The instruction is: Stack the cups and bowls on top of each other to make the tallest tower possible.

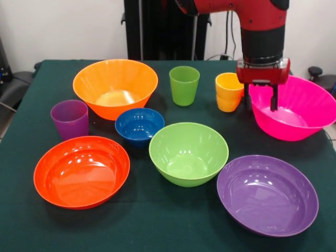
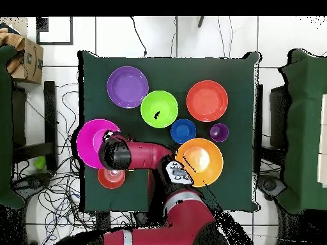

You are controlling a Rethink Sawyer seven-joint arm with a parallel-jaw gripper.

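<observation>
Only two yellow cups are stacked so far — every other piece sits alone on the green surface (image 1: 157, 231), so the rest of the tower is left to build. The big orange bowl (image 1: 115, 86), pink bowl (image 1: 294, 110), purple bowl (image 1: 268, 194), red-orange bowl (image 1: 81, 170) and lime green bowl (image 1: 189, 152) are spread out, with the small blue bowl (image 1: 139, 125) between them. The green cup (image 1: 184, 84), purple cup (image 1: 70, 118) and nested yellow cups (image 1: 229, 92) stand apart. The hand (image 1: 261, 102) hangs at the pink bowl's rim, fingers apart astride the wall.
</observation>
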